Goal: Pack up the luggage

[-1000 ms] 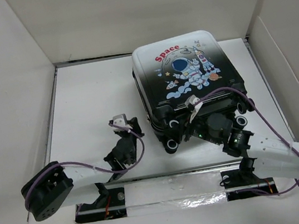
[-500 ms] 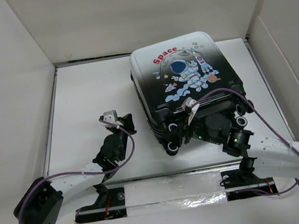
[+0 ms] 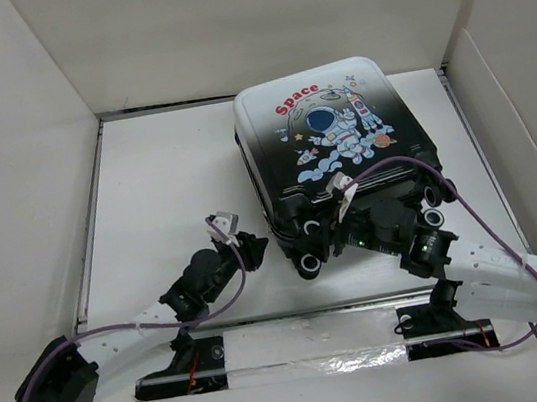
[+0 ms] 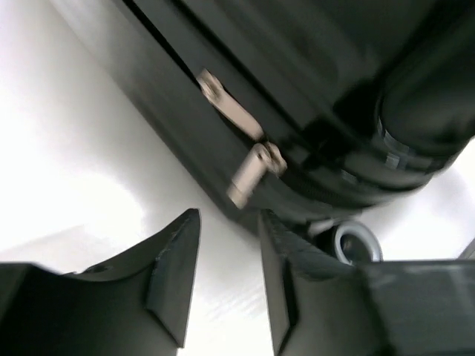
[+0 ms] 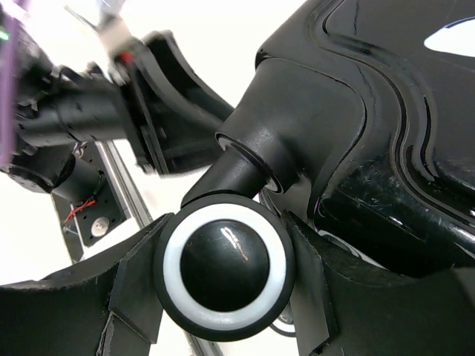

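One word can be read from here: "Space", in slanted red letters on the white upper part of the luggage (image 3: 287, 153) shell, just above the cartoon astronaut (image 3: 343, 136) printed there.

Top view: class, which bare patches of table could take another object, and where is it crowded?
Free: the wide table patch between the left wall and the luggage, and a narrow strip between luggage and right wall. Crowded: the near edge, where the left gripper hovers beside the luggage and the right gripper clasps a wheel.
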